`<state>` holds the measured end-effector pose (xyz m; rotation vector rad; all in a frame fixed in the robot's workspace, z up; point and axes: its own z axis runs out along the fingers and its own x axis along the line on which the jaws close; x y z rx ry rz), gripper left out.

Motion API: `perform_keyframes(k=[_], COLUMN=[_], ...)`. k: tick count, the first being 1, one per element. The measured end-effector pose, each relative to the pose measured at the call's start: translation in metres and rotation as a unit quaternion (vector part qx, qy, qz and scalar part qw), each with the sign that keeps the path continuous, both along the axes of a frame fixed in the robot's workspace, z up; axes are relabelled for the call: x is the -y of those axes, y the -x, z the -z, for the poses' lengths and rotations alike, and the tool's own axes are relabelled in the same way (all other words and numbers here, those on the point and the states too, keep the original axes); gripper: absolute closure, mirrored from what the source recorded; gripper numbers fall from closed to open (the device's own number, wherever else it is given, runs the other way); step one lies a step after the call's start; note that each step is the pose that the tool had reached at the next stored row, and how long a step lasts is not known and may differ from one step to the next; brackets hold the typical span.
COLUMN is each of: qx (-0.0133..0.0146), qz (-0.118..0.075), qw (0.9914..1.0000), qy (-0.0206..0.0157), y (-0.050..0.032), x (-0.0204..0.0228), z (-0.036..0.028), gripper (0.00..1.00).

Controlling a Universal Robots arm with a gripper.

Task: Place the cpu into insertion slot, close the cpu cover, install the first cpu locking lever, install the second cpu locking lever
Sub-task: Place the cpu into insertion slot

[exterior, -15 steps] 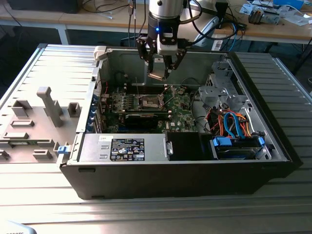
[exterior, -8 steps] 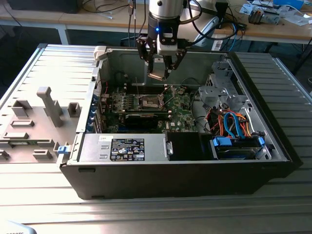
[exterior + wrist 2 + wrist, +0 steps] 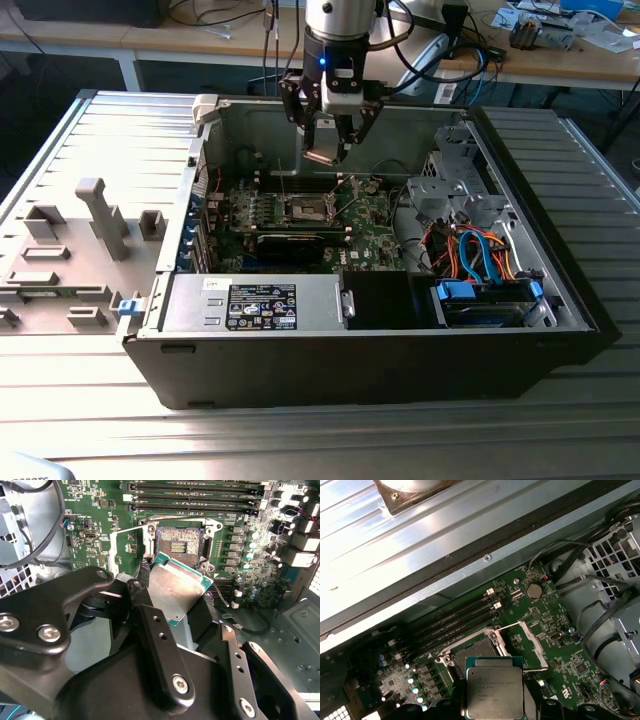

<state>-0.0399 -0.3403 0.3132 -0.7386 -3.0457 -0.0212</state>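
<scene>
While your gripper (image 3: 326, 152) pinches the cpu (image 3: 177, 587) by two edges between its fingers (image 3: 141, 600), the insertion slot (image 3: 179, 542) lies open below the fingertips, apart from the chip; any slant or offset on descent could jam a corner and bend the contacts.

cpu (image 3: 177, 587): one silver-topped square chip, counted in the exterior view and both wrist views.
insertion slot (image 3: 180, 542): one square socket on the board.
cpu cover (image 3: 532, 640): one thin metal frame.
gripper (image 3: 327, 140): one, with two black fingers (image 3: 160, 645) in the second wrist view.
circuit board (image 3: 370, 230): one, green.
memory slots (image 3: 195, 502): four long rows, side by side.
coin battery (image 3: 534, 590): one round cell.
computer case (image 3: 350, 370): one, black.
power supply (image 3: 255, 303): one grey box.
tabletop (image 3: 100, 420): one, of ribbed metal.
</scene>
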Motion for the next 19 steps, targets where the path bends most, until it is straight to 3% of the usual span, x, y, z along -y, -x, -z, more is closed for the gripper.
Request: perform_keyframes(k=[19], qx=[0.0], qz=[0.013], qw=[0.99991], qy=[0.0004], y=[0.0], x=[0.0], z=[0.0021], gripper=[0.46])
